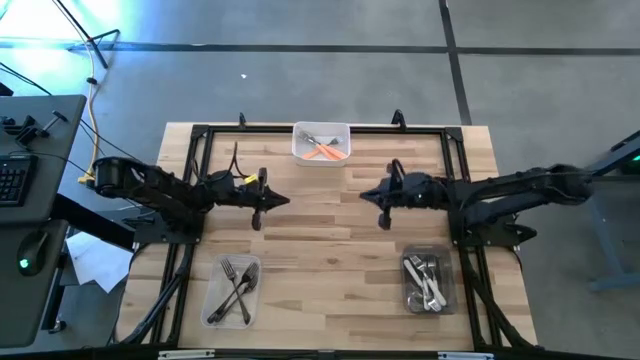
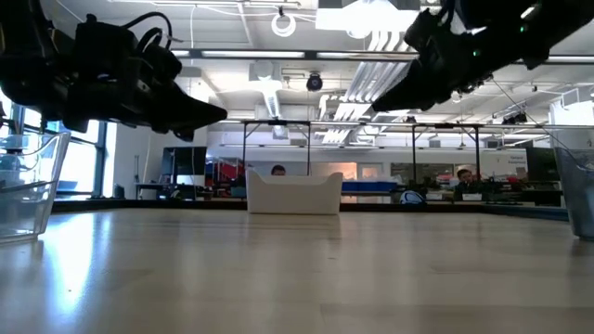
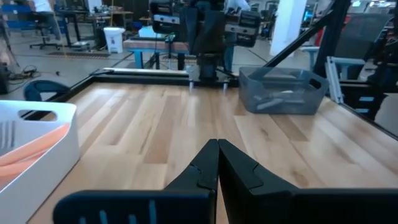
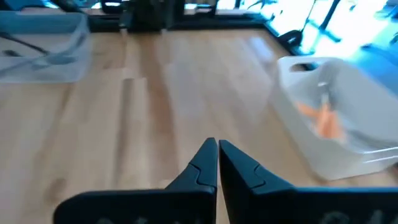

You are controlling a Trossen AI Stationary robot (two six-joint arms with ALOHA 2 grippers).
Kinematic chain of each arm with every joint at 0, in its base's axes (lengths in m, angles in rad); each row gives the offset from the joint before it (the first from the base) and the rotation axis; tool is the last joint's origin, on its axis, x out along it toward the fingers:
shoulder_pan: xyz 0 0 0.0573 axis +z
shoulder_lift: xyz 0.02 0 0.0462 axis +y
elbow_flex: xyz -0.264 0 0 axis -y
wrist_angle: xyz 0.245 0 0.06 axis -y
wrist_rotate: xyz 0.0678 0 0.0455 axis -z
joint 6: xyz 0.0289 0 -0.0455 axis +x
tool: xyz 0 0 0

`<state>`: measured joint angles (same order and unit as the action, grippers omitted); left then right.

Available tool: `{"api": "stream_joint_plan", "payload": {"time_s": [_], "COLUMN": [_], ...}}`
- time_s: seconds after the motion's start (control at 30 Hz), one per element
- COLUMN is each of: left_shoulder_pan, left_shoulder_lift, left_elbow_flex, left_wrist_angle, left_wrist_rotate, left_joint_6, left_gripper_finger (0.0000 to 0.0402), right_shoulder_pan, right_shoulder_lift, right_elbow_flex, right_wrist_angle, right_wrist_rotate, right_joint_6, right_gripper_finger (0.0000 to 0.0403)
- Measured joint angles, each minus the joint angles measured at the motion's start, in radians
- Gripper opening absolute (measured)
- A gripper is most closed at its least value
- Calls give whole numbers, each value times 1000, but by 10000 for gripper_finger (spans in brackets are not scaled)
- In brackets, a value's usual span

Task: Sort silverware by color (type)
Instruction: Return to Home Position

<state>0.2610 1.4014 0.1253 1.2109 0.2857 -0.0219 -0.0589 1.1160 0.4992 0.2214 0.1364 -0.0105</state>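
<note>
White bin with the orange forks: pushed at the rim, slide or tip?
Probably slides: the white bin looks low and wide, flat on the smooth table. Likely light, holding only a few orange forks, which may shift and rattle. Its thin walls might flex slightly.

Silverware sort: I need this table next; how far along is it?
Looks finished: orange forks sit in the white bin, dark forks in the clear tray, pale forks in the grey tray. Nothing in hand: left gripper and right gripper hang shut, empty, above the table. No loose fork shows.
</note>
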Motion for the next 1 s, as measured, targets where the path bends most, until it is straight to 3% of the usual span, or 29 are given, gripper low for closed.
{"api": "stream_joint_plan", "payload": {"time_s": [0.23, 0.37, 0.87, 1.0], "left_shoulder_pan": [42, 45, 45, 45], "left_shoulder_lift": [-37, -106, -400, -492], "left_elbow_flex": [-39, -97, -115, -115], "left_wrist_angle": [-38, -37, -331, -451], "left_wrist_rotate": [-5, -18, -90, -105], "left_joint_6": [-3, -25, -5, 0], "left_gripper_finger": [0, 0, 0, 0], "right_shoulder_pan": [-74, -82, -71, -71], "right_shoulder_lift": [-25, -96, -598, -722], "right_elbow_flex": [-121, -194, -478, -487], "right_wrist_angle": [209, 226, 268, 121], "right_wrist_rotate": [-64, -62, -62, -30], "right_joint_6": [-99, -87, -76, -45], "right_gripper_finger": [0, 0, 0, 0]}}
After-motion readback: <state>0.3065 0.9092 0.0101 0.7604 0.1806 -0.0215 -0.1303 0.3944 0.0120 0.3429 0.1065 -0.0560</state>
